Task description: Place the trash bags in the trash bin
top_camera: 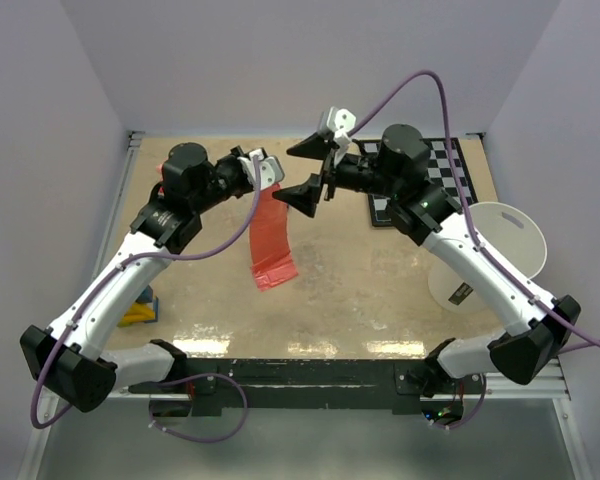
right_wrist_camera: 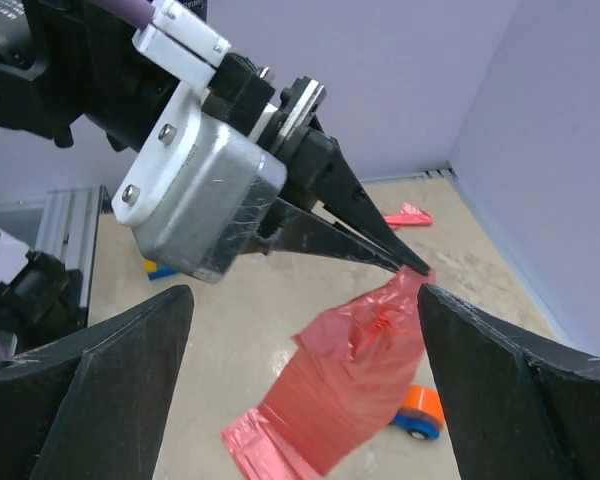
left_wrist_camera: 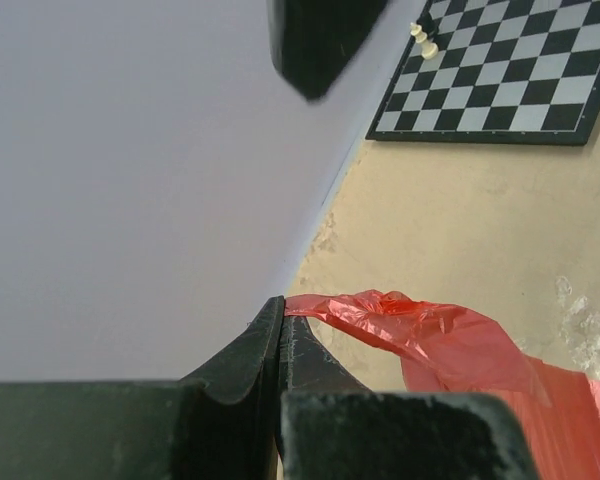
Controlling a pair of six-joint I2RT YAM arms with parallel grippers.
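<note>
Above the table (top_camera: 380, 300), trash bag (top_camera: 271, 240) in tight left hand (top_camera: 276, 181), right hand (top_camera: 302, 172) wide.

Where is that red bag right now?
In the top view the bag hangs mid-table, its top pinched in the left tool, with the open right tool just to its right.

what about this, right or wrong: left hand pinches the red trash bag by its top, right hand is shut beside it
The right hand is open, not shut, per the right wrist view. The left hand pinches the trash bag by its top.
</note>
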